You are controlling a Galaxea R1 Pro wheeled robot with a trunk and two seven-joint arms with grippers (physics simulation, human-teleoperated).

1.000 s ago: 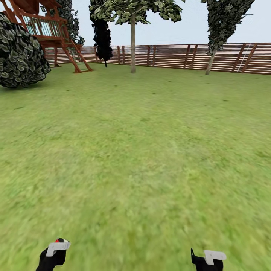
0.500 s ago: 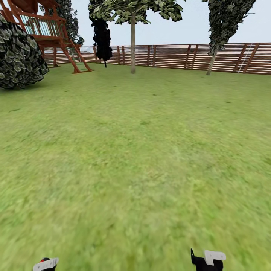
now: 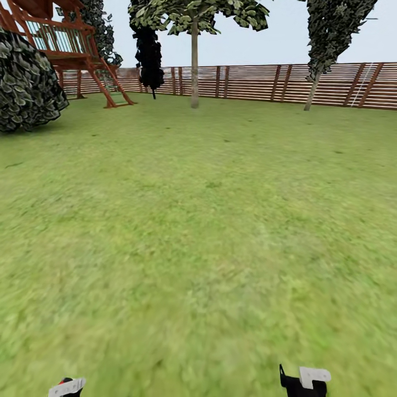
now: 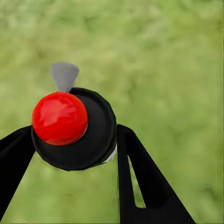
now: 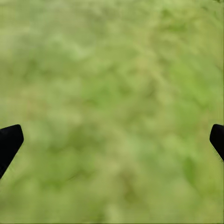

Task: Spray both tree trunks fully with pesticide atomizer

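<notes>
Green grass lawn (image 3: 209,231) fills the head view, ringed at the top by a brown horizontal-slat wooden fence (image 3: 248,82). 2 pale-trunked trees with dark green crowns stand before it: one at upper centre (image 3: 194,60), one leaning at upper right (image 3: 314,88). A red-brown wooden play structure (image 3: 66,49) and a round dark leafy bush (image 3: 27,82) sit at upper left.

At the bottom left edge, the left gripper (image 3: 66,387) barely shows. Its wrist view reveals the black round-topped pesticide atomizer with a red button and grey nozzle (image 4: 74,128), clamped between the 2 black jaws, its cap touching both.

At the bottom right, the right gripper (image 3: 303,380) shows; in its wrist view the jaws stand wide apart over blurred grass (image 5: 112,112).
</notes>
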